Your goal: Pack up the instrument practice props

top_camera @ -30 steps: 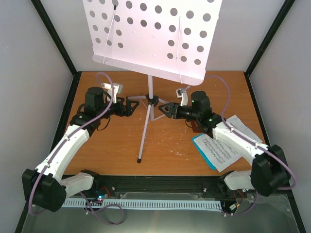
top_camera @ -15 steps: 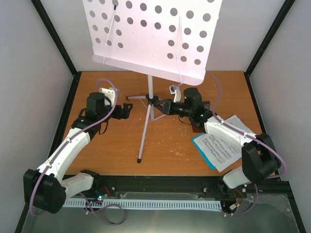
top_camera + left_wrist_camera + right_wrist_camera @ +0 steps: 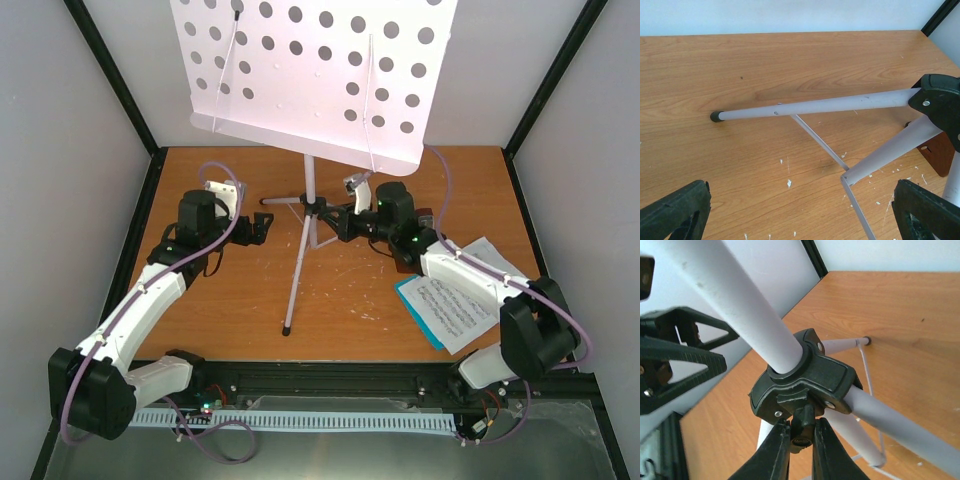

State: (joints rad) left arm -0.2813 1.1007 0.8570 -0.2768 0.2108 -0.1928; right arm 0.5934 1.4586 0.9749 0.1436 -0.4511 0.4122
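The right tool (image 3: pixel 801 442), having moved in and closed, now pinches the locking knob (image 3: pixel 803 426) under the music stand's tripod hub (image 3: pixel 807 375), while the left tool (image 3: pixel 262 226) stays spread, so folding looks ready to begin.

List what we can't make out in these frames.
- Music stand desk: top external, its top cut off by the upper edge.
- Metronome: top external, mostly under the right arm.
- Teal booklet: top external, only an edge shows beneath the sheet music.
- Left gripper: left wrist, only fingertips in frame.

Upright tripod music stand (image 3: pixel 300 100), legs spread
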